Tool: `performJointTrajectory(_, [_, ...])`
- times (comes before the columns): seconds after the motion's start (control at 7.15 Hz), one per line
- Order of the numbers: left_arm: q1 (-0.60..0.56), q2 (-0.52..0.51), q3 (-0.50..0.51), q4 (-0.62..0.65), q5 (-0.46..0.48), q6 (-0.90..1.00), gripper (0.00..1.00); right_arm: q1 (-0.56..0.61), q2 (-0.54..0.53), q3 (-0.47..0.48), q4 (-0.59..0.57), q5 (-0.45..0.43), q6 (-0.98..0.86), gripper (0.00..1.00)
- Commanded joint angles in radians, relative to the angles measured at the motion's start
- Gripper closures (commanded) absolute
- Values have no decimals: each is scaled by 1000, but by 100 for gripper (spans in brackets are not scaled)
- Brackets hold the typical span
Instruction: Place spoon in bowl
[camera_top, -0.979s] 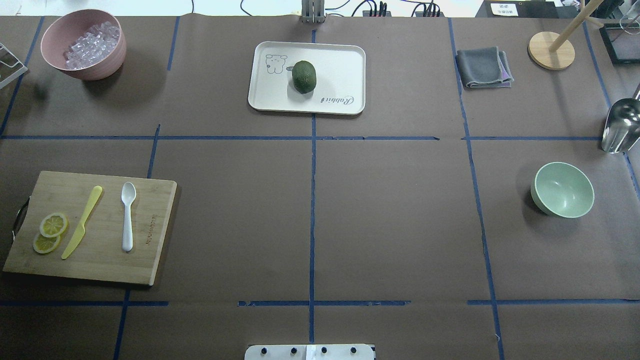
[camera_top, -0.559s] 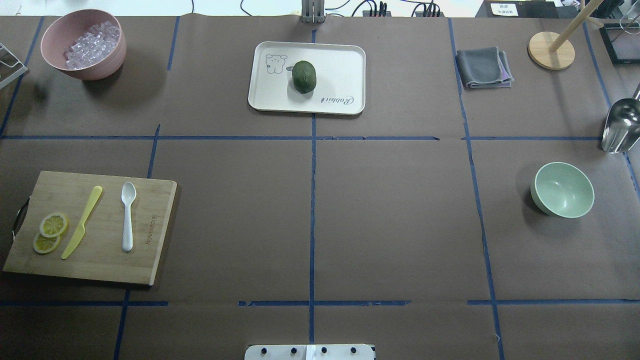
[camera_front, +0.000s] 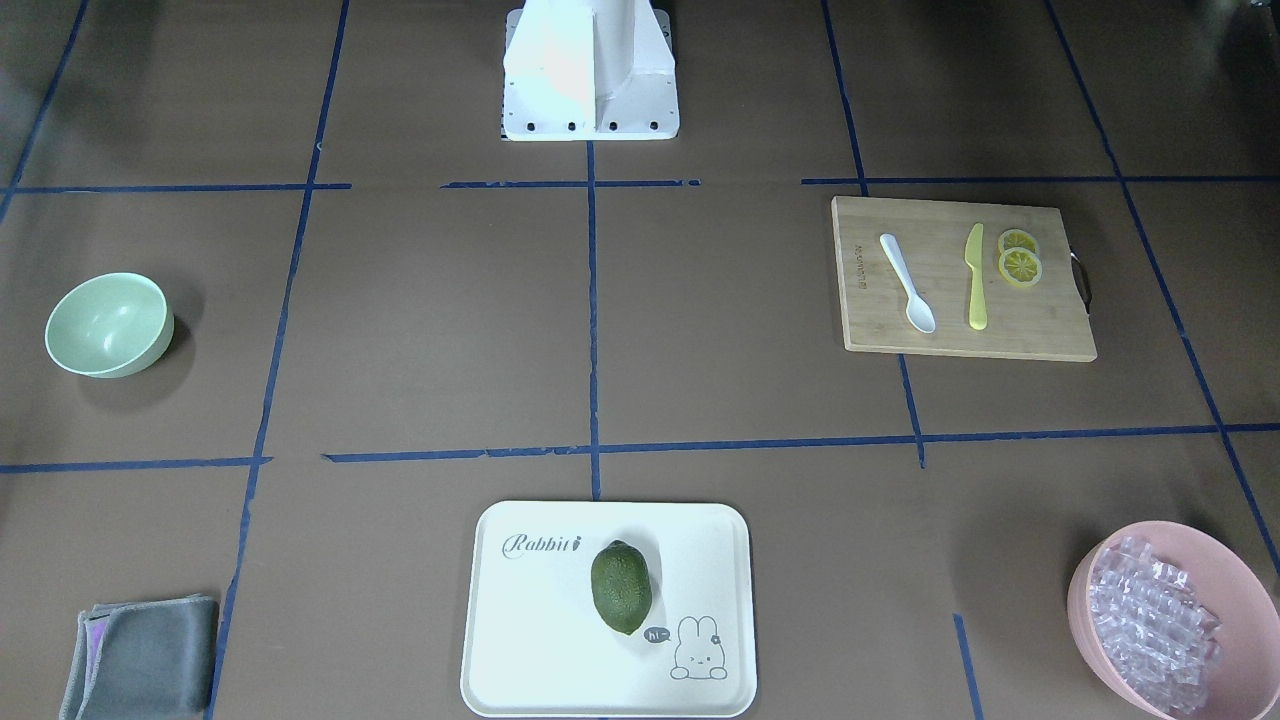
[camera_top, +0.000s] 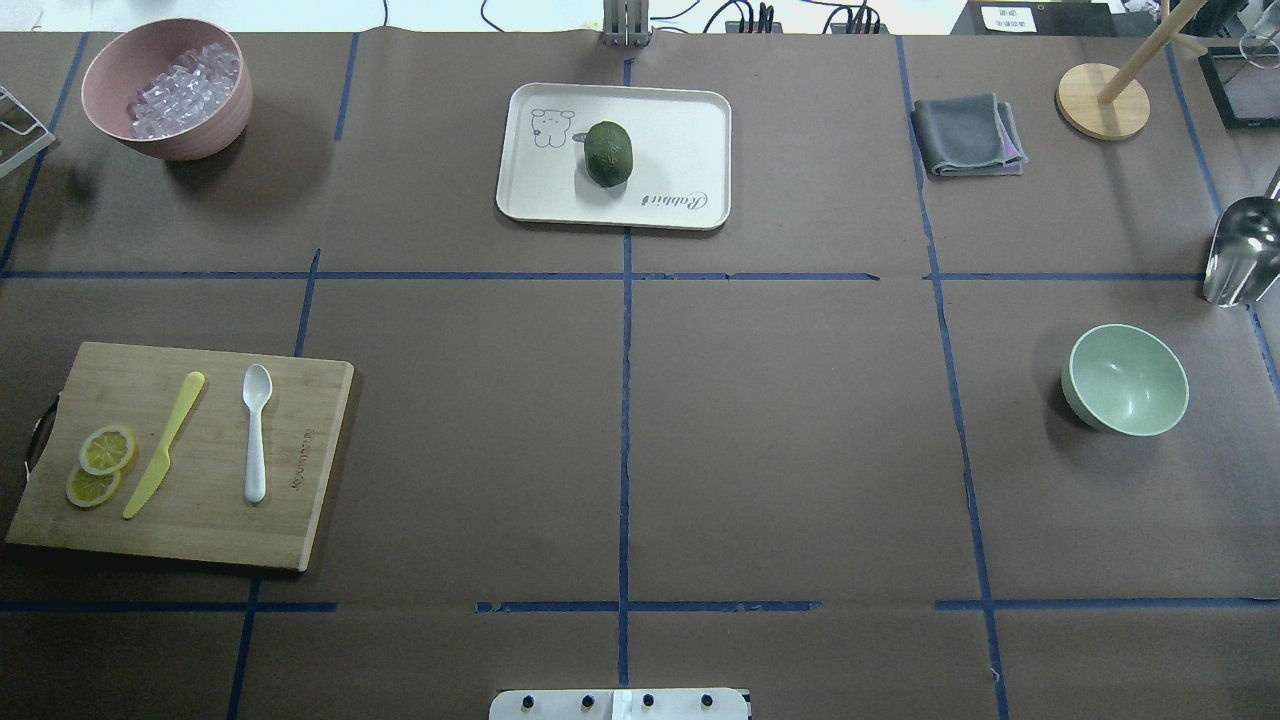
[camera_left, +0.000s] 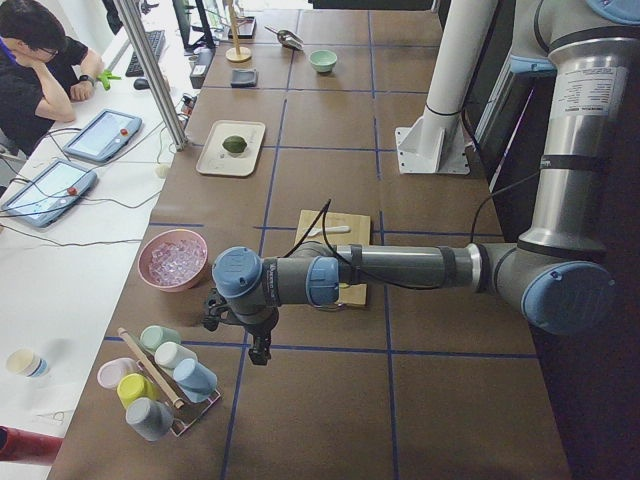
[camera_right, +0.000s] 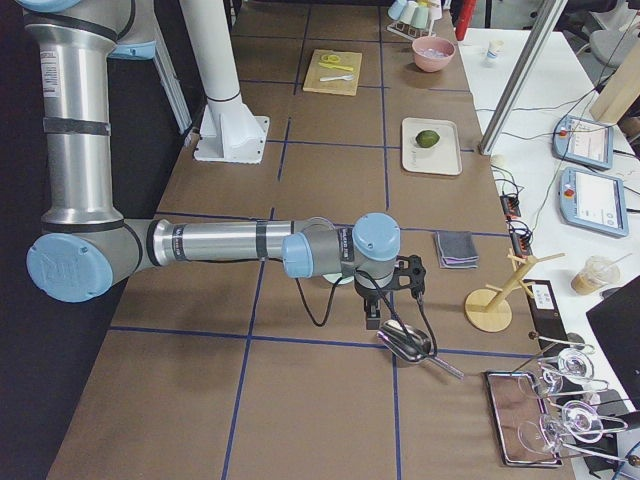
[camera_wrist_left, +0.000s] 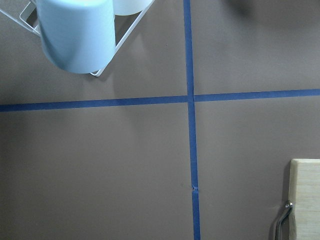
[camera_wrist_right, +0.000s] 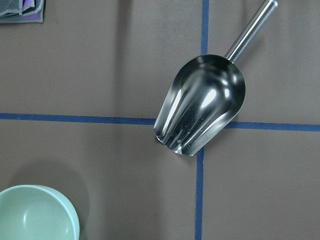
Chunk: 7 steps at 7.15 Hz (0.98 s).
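The white spoon (camera_top: 256, 432) lies on a wooden cutting board (camera_top: 200, 520) at the table's left, scoop pointing away from me; it also shows in the front view (camera_front: 908, 283). The mint-green bowl (camera_top: 1127, 380) stands empty at the right, and its rim shows in the right wrist view (camera_wrist_right: 35, 212). My left gripper (camera_left: 258, 350) hangs past the board's left end, near a cup rack. My right gripper (camera_right: 372, 320) hangs by the bowl, over a metal scoop. Both show only in side views, and they are wide open.
A yellow knife (camera_top: 165, 443) and lemon slices (camera_top: 100, 465) share the board. A pink bowl of clear cubes (camera_top: 167, 88), a tray (camera_top: 690, 130) with a green fruit, a grey cloth (camera_top: 968, 135), a wooden stand (camera_top: 1103, 100), a metal scoop (camera_wrist_right: 202, 102) and a cup rack (camera_left: 160, 385) ring the table.
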Motion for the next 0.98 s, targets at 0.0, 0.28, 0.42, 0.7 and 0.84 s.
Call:
performJointTrajectory(0.0, [0, 2, -1, 0, 0, 0, 0, -75, -31, 34, 93, -3, 180, 0])
performJointTrajectory(0.28, [0, 2, -2, 0, 0, 0, 0, -181, -115, 34, 453, -10, 533, 1])
performJointTrajectory(0.42, [0, 2, -1, 0, 0, 0, 0, -245, -114, 37, 489, -11, 593, 0])
performJointTrajectory(0.7, [0, 7, -1, -2, 0, 2, 0, -359, -119, 37, 490, -101, 601, 0])
performJointTrajectory(0.84, [0, 10, -1, -9, 0, 2, 0, -402, -122, 24, 493, -130, 601, 0])
